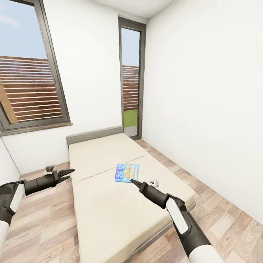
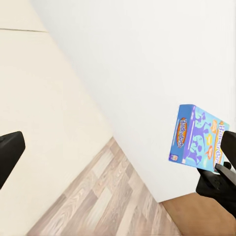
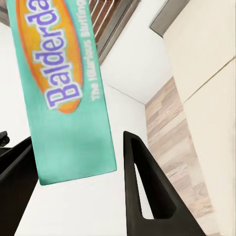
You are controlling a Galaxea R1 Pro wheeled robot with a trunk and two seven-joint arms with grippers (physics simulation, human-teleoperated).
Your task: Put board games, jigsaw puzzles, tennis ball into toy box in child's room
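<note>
A blue board game [image 1: 126, 172] with cartoon print hangs just above the middle of the bed [image 1: 109, 212], a beige mattress on a dark frame. My right gripper [image 1: 133, 180] is shut on its lower corner. In the right wrist view the box's teal edge [image 3: 69, 93], lettered "Balderdash", stands between the two black fingers [image 3: 142, 187]. The left wrist view has the same box [image 2: 196, 140] in the air against the white wall, pinched from below by the right gripper [image 2: 216, 187]. My left gripper [image 1: 70, 173] hovers open over the bed's left edge, holding nothing.
The grey headboard [image 1: 95, 133] meets the far wall to the right of a large window [image 1: 29, 84]. A narrow glass door [image 1: 130, 80] stands in the far corner. Wood flooring [image 1: 47, 219] runs along both sides of the bed. A small white part of my own arm shows against the mattress by my right forearm.
</note>
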